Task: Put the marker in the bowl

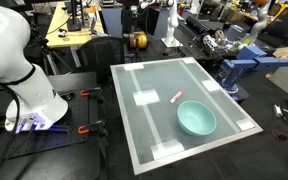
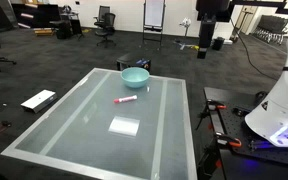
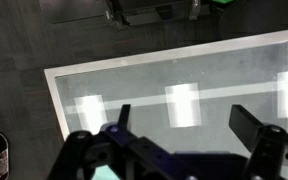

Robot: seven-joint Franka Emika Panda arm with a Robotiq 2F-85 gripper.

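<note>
Teal and smooth, the round, shallow bowl (image 1: 196, 120) sits empty on the pale, frosted rectangular tabletop (image 1: 149, 130), and the thin pink-red and whitish stick-shaped marker (image 1: 176, 97) lies flat near it, clear of its rim, so we judge the task barely begun. Our black two-fingered pincer (image 3: 180, 115) hangs high over the table, and in the wrist view its dark fingers (image 3: 246, 125) stand spread wide with bare tabletop and a strip of dark floor (image 3: 14, 40) showing between and beyond them. The marker does not appear under the pincer there, and only a piece of the bowl shows at the bottom edge, so we judge both to lie well below it and off to one side, outside the gap of the fingers. We read the wide spread as readiness: the pincer carries nothing, and an open gap lets it straddle the slim barrel from above. The height makes sense too, since it gives a broad look at the table before we commit to a descent. Because the marker lies flat, we expect to bring the pincer over its middle, turn the fingers across its narrow width and close gently, as a thin round stick may roll or slip. The bowl's place close to the marker keeps the carry short, and its wide mouth forgives a loose drop.
</note>
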